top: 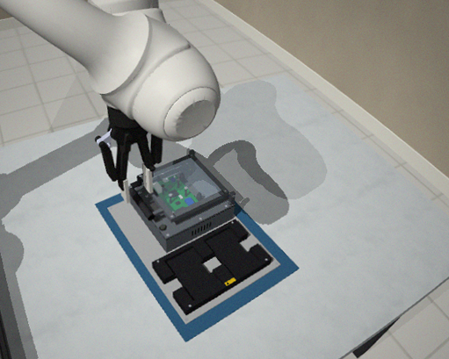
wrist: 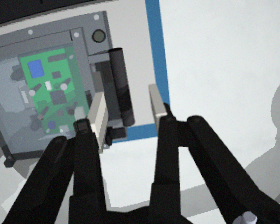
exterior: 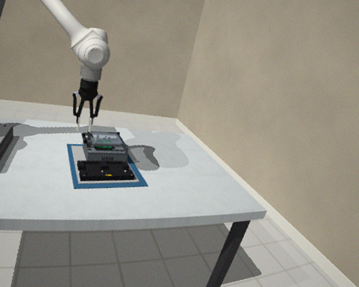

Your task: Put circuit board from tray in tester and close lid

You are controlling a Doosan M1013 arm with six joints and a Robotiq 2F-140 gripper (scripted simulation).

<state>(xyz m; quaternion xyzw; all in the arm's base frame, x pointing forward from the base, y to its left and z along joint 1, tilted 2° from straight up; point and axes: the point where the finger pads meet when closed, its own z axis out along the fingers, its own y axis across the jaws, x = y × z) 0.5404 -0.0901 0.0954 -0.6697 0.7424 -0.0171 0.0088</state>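
The circuit board (top: 179,193) (exterior: 104,147) (wrist: 62,67) lies face up in the tester (top: 178,239) (exterior: 93,153), seen through the clear lid (top: 208,182) (wrist: 10,100). The lid is down over it and looks level. Pins and posts cannot be made out. The lid's black bar handle (top: 143,209) (wrist: 121,87) runs along the edge opposite the hinge. My gripper (top: 137,196) (exterior: 83,131) (wrist: 127,100) is part open and empty, its pale fingertips on either side of the handle's line with gaps beside it. A small dark part, probably the hook (wrist: 116,133), is near the handle's end; whether it is over the lid's edge cannot be told.
The black tray (top: 165,269) (exterior: 85,175) stands beside the tester, both pockets empty, with a yellow label on its rim. Tester and tray stand on a pale mat with a blue border (top: 238,309) (exterior: 111,188) (wrist: 159,55). The arm hangs above the tester's handle side.
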